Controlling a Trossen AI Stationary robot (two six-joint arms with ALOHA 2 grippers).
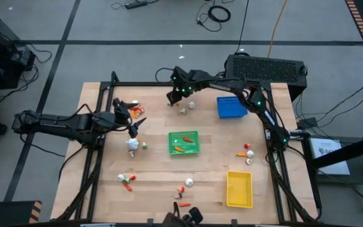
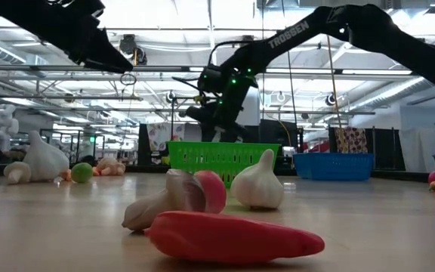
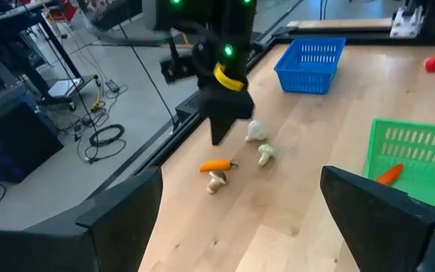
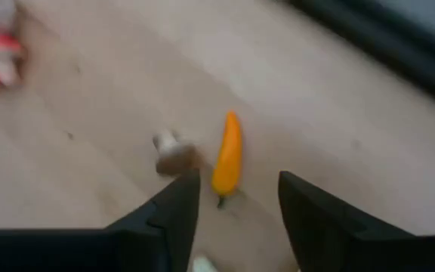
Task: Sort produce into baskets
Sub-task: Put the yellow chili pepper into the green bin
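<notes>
Right gripper (image 4: 232,208) parted, empty, above orange pepper (image 4: 227,160) and mushroom (image 4: 174,154); left gripper (image 3: 240,219) spread wide, holding nothing.

Both arms are built from dark, near-black links with rounded joint housings. The right arm carries the white lettering "TROSSEN" along one link, readable in the low view. Small green indicator lights glow on its wrist housing and at further joints along the arm. A yellow band encircles the wrist just above the right claw (image 3: 219,128). Each claw ends in two flat, dark, wedge-shaped fingers with angular edges; the left claw (image 3: 240,219) shows broad matte finger plates (image 3: 123,215). Thin black cables trail from the arm bases.
</notes>
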